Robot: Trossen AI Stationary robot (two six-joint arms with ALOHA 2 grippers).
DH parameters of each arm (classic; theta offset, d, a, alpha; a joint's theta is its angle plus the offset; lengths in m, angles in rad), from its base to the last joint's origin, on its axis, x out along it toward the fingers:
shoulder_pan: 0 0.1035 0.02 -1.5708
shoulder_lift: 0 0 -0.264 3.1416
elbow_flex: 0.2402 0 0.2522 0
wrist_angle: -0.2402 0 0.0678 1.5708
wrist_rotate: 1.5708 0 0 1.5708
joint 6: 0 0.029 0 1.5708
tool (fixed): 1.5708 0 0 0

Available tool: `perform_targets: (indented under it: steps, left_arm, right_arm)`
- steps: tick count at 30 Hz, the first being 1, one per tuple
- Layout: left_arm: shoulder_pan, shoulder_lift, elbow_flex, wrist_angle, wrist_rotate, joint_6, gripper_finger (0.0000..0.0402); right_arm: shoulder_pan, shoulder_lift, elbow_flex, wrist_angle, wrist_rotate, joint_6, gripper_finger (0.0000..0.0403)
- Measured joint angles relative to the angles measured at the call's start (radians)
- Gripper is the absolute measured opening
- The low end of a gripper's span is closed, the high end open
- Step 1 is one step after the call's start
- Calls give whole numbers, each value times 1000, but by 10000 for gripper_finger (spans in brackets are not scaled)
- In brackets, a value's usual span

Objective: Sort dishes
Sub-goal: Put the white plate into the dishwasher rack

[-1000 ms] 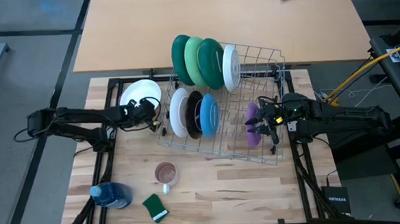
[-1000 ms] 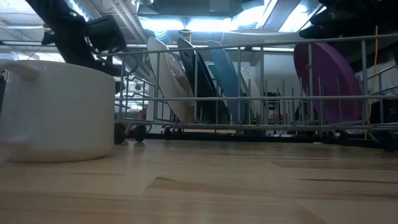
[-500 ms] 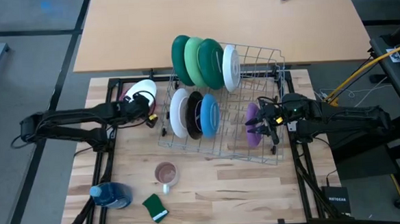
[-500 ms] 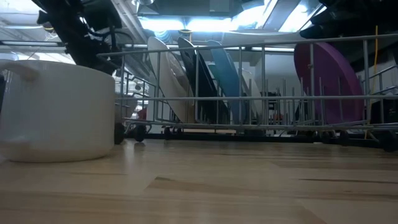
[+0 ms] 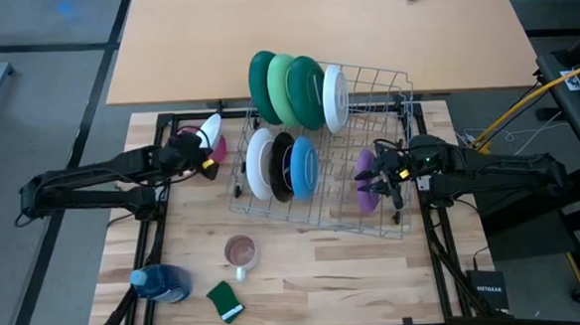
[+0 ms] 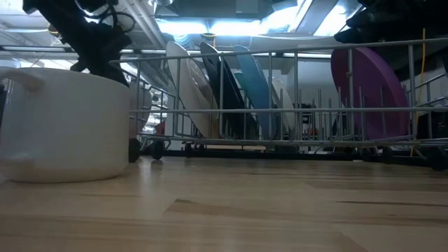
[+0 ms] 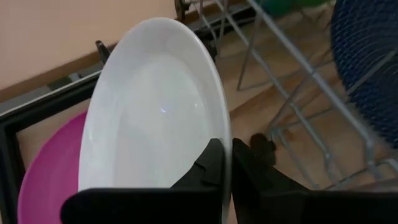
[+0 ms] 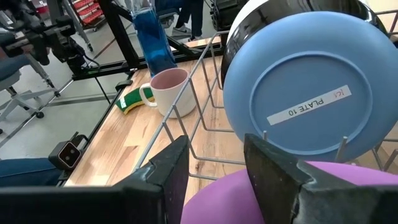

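Observation:
My left gripper (image 5: pixel 204 153) is shut on a white plate (image 7: pixel 155 112), held on edge above a pink plate (image 7: pixel 46 177) that lies on the table left of the wire rack (image 5: pixel 366 89). The rack's far row holds dark green (image 5: pixel 262 84), light green (image 5: pixel 284 88), dark green (image 5: pixel 307 90) and white (image 5: pixel 333 96) plates. Its near row holds white (image 5: pixel 259 164), black (image 5: pixel 283 166) and blue (image 8: pixel 305 93) plates, all standing on edge. My right gripper (image 8: pixel 214 168) is open over the top rim of a purple plate (image 5: pixel 367 178) standing at the rack's right end. I cannot tell whether it touches the plate. My left gripper pinches the white plate's rim (image 7: pixel 225 146) between its two fingers, one finger on each face. The fingers come at a slant from the table's left side. The plate is tipped up on edge and lifted clear of the pink plate below it.
A mug (image 5: pixel 241 253) with brown inside stands on the near part of the table and fills the left of the low view (image 6: pixel 63 126). A green sponge (image 5: pixel 224 300) and a blue bottle (image 5: pixel 162 284) lie near the front left corner.
My left gripper has risen with the white plate. The plate has turned from lying flat to standing on edge, uncovering the pink plate under it.

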Motion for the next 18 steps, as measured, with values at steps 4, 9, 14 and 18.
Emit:
perform_targets:
  steps: [4,9,14,18]
  left_arm:
    - [0,-46,0,5,0,-17,1]
    - [0,-93,0,9,-1,-41,1]
    - [0,-130,0,39,-4,-49,1]
    - [-1,-158,0,113,-3,-20,1]
  right_arm:
    - [0,0,0,2,0,0,160]
    - [0,0,0,3,0,0,160]
    - [0,0,0,28,25,-1,160]
    - [0,0,0,122,60,-7,160]
